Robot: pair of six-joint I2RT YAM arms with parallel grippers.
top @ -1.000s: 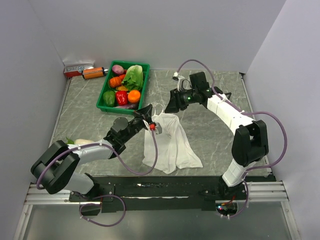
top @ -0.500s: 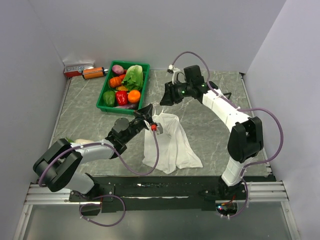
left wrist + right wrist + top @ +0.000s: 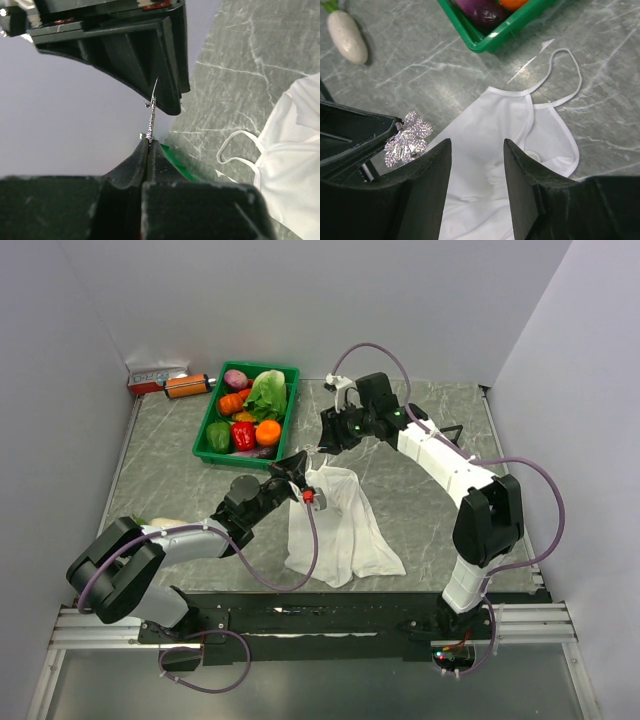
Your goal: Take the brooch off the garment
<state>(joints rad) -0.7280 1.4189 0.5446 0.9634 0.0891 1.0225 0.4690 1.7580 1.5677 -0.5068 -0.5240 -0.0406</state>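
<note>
Above the garment [image 3: 340,520], the left tool [image 3: 150,145] pinches the brooch [image 3: 409,138] clear of the cloth, the right tool [image 3: 476,150] spread just beside it.

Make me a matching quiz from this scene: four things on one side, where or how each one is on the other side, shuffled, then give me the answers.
1. brooch
2. garment
3. right gripper
4. green crate

A. holds vegetables
B. open, holding nothing
C. pinched in the left gripper
D. lying on the table

Pairs: 1-C, 2-D, 3-B, 4-A
</note>
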